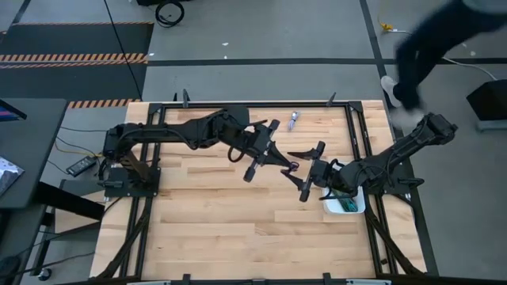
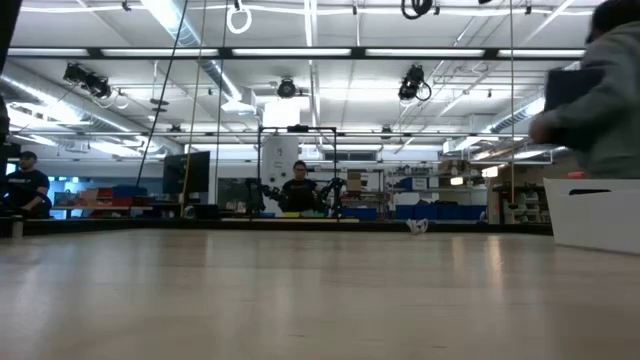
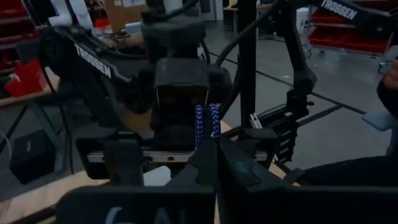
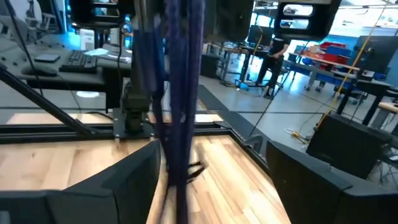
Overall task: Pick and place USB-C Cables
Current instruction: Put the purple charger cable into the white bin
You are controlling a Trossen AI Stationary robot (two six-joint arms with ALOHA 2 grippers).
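Pale wood plank surface (image 1: pixel 222 214) inside a black frame, standing on a grey concrete floor (image 1: pixel 261 32). Hazard-striped tape (image 1: pixel 71 57) borders a dark mat at the far left. Long ceiling strip lights (image 2: pixel 300 52) run across an open workshop. Blue bins (image 2: pixel 440 211), possibly on shelving, line the back. A person (image 2: pixel 298 188) sits far off.

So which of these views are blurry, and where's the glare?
High view: the person at the table's far right corner is motion-smeared. Right wrist view: the dark purple cable hangs close and soft between open fingers. Low view: ceiling lights glare. Left wrist view: dim and dark.
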